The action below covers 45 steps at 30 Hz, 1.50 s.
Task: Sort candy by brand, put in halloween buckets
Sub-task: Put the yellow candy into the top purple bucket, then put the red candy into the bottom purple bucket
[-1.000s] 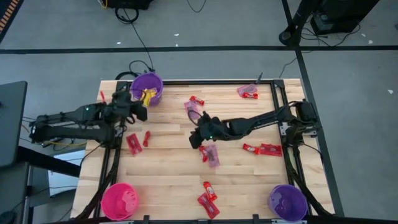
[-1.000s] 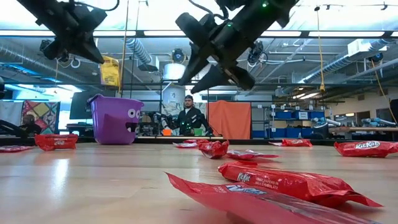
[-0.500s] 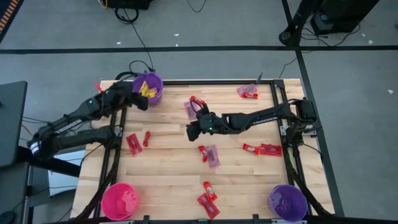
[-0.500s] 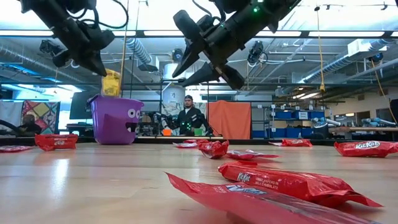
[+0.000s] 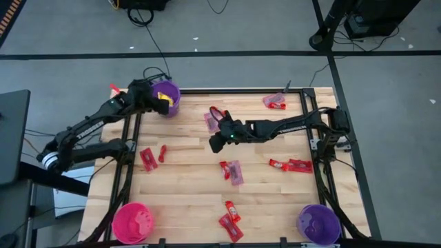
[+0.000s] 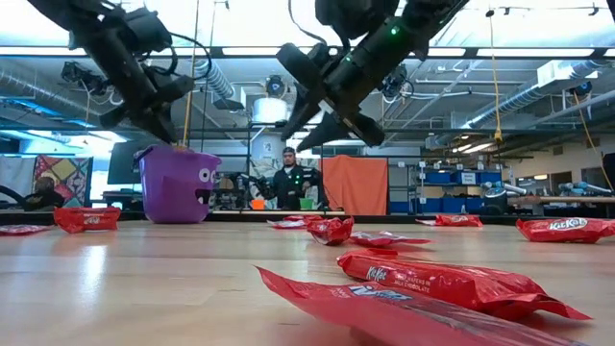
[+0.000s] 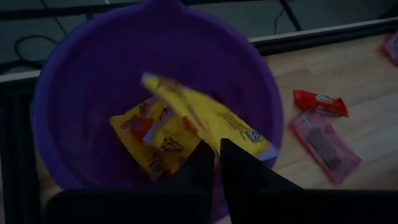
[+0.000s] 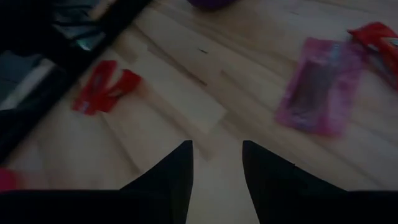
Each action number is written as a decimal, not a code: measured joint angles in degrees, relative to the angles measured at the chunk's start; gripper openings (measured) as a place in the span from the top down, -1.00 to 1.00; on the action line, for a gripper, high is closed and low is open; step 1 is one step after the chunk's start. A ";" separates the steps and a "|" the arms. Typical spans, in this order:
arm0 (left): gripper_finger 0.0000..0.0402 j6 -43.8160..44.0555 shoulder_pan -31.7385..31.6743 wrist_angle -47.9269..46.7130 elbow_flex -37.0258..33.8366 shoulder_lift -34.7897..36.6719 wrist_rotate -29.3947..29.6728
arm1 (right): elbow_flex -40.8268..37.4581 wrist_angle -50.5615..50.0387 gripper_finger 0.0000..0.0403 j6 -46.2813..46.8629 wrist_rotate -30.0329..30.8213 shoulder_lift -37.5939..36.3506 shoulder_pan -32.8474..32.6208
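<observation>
Hovering over the far bucket (image 5: 167,96), the left gripper (image 7: 217,152) points into its mouth. A yellow packet (image 7: 199,112) lies slanted across the tips, above more yellow packets (image 7: 155,134) on the bucket's floor. Whether the gripper grips that packet I cannot tell. In the low view the left gripper (image 6: 176,140) hangs just above the bucket's rim (image 6: 178,154).

The right gripper (image 8: 216,144) hangs over bare wood well to the right of the far bucket, toward the table's middle. Its pincer stands moderately wide and holds nothing. From above, the right gripper (image 5: 215,142) sits just on the near side of a mauve packet (image 5: 212,122), with a red bar (image 5: 218,111) touching that packet's far side.

Loose candy lies nearer the camera than the far bucket: two red bars (image 5: 148,159) almost straight below it, and a red bar with a mauve packet (image 5: 236,172) below the right gripper. A red pair (image 5: 229,224) lies farther toward the near edge. Another red pair (image 5: 293,165) lies near the right edge, and a mauve packet (image 5: 274,100) lies level with the far bucket, far to its right.

A pink bucket (image 5: 132,222) stands at the near corner straight below the far bucket. A second purple bucket (image 5: 318,224) stands at the corner diagonally opposite it.

A person (image 6: 288,183) sits in the room beyond the table.
</observation>
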<state>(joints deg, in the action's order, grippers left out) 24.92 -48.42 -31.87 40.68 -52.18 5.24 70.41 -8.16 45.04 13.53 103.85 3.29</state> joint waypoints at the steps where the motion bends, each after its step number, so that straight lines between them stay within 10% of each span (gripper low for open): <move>1: 0.78 0.25 -0.29 0.16 -0.01 -0.66 -0.01 | 0.00 -0.95 0.26 0.00 -0.17 0.00 0.35; 13: 0.24 -1.20 -1.90 2.31 2.14 -2.50 -6.50 | 0.00 -21.70 0.26 -1.20 -4.12 0.00 4.13; 28: 0.20 -7.90 -5.55 -3.20 7.91 -6.44 -15.20 | 0.00 -58.04 0.26 -12.64 -14.51 0.00 5.69; 34: 0.20 -7.41 -5.55 3.91 7.91 -7.42 -27.84 | 0.00 -59.03 0.26 -13.90 -8.99 0.00 7.14; 45: 0.20 -0.49 -5.53 12.93 7.91 -7.39 -29.55 | 0.00 -40.73 0.26 -16.81 -15.46 0.00 23.11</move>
<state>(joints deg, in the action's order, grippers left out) 24.43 -53.95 -18.94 48.60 -59.57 -24.32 70.41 -48.89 28.23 -1.94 103.85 26.40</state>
